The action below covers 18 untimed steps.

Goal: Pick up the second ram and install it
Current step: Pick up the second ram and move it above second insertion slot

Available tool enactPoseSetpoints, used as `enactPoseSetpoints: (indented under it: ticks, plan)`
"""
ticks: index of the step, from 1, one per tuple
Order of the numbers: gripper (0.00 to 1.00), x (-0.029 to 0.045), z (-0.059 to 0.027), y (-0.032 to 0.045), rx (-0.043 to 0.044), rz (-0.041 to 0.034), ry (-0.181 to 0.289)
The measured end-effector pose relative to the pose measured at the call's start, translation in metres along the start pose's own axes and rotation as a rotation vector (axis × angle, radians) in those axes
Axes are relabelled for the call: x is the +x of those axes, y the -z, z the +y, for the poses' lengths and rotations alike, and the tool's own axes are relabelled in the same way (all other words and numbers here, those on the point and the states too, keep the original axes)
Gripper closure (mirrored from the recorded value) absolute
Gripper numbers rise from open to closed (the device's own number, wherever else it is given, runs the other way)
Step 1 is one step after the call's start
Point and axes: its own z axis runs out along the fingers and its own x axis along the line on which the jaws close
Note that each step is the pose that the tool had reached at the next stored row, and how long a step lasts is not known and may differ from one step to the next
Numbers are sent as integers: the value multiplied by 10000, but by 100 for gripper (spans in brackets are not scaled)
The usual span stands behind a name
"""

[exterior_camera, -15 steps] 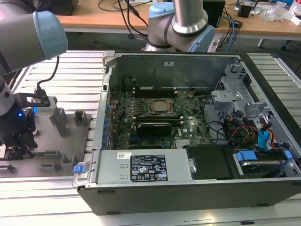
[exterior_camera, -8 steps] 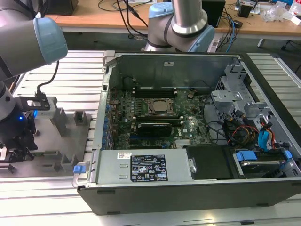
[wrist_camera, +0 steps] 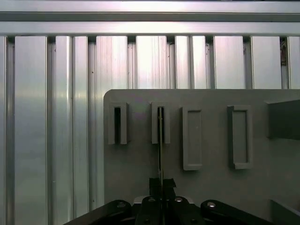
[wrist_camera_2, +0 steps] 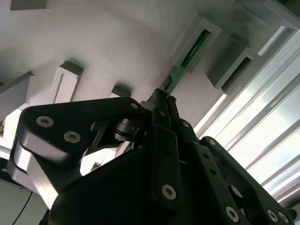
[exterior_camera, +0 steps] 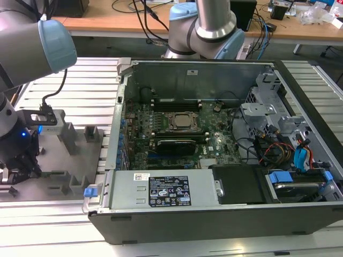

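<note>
Plainly the claw (wrist_camera_2: 163, 99) was pinched narrow on one end of the second ram (wrist_camera_2: 188, 55), whose far end sat in a slot of the grey fixture block (wrist_camera_2: 190, 36). It looked light, stiff and brittle; a hold on the flat faces near the end seemed wisest.

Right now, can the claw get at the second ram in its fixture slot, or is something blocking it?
Likely yes: in the second wrist view the claw seems closed on the second ram, whose far end stands in the grey fixture block; the neighbouring blocks sit clear to the sides.
</note>
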Motion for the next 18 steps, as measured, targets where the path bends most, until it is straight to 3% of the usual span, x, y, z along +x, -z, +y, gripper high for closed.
enactPoseSetpoints:
  ticks: [12,18]
  plan:
    - [87,0,0,0,0,-14,1]
    - [87,-2,4,97,0,-12,0]
